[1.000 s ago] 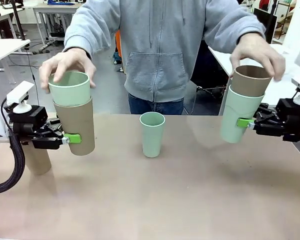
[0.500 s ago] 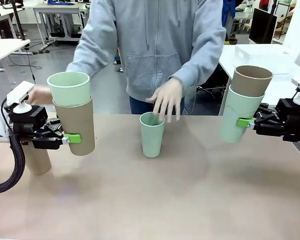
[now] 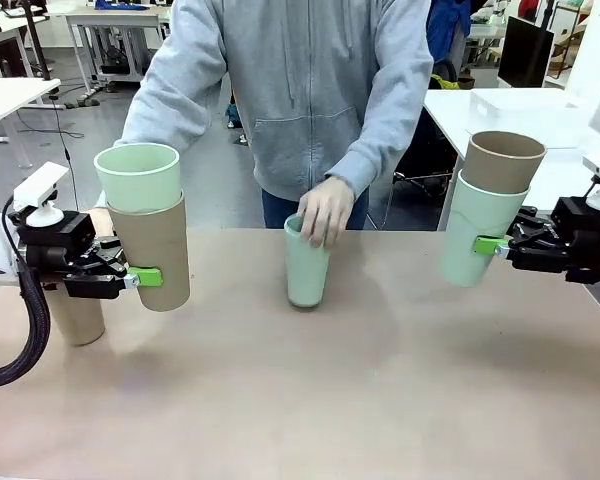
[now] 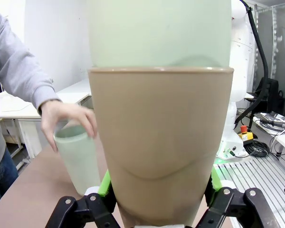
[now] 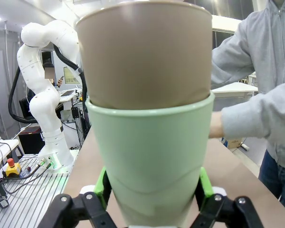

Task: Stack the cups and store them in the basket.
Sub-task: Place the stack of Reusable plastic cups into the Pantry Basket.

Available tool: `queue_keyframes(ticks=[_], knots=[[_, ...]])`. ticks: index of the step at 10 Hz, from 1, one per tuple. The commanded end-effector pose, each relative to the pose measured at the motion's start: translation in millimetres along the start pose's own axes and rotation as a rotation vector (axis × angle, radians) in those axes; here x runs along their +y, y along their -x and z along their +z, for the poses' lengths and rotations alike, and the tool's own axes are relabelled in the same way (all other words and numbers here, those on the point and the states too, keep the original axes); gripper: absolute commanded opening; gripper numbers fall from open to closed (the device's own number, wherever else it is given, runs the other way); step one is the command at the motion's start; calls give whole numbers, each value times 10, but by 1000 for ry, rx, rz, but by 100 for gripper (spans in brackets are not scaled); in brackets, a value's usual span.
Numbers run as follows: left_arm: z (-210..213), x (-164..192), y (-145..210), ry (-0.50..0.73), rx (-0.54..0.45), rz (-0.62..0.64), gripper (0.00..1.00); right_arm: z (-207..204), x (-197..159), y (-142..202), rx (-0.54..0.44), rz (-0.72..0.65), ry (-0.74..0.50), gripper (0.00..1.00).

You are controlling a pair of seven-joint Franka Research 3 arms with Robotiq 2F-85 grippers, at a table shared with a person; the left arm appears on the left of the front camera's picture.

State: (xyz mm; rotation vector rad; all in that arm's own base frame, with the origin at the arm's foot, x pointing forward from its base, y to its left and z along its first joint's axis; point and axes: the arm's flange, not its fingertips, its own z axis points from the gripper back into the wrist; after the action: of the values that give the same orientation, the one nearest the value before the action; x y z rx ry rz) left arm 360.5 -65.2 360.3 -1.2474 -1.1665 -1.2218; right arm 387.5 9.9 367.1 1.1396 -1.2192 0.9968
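Front view: your left gripper (image 3: 148,276) is closed around a tan cup (image 3: 152,250) with a nested mint cup (image 3: 138,178). It holds the pair upright, apparently so the stack can take more. Your right gripper (image 3: 483,244) is closed around a mint cup (image 3: 473,228) carrying a nested tan cup (image 3: 500,160). Between them, the person's hand (image 3: 325,208) grasps the lone mint cup (image 3: 306,270) at its rim.

Left wrist view: the lone mint cup stands beyond your gripper, toward the picture's left.

Right wrist view: the green pads (image 5: 102,184) pinch the mint cup low on its wall.
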Motion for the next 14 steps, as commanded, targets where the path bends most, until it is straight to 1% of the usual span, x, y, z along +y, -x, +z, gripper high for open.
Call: queue_keyframes(ticks=[1, 14], knots=[[-3, -4, -24, 4, -3, 7, 85, -10, -2, -27, -2, 6, 3, 86], [-3, -4, -24, 4, -3, 7, 85, -10, -2, -27, -2, 6, 3, 86]])
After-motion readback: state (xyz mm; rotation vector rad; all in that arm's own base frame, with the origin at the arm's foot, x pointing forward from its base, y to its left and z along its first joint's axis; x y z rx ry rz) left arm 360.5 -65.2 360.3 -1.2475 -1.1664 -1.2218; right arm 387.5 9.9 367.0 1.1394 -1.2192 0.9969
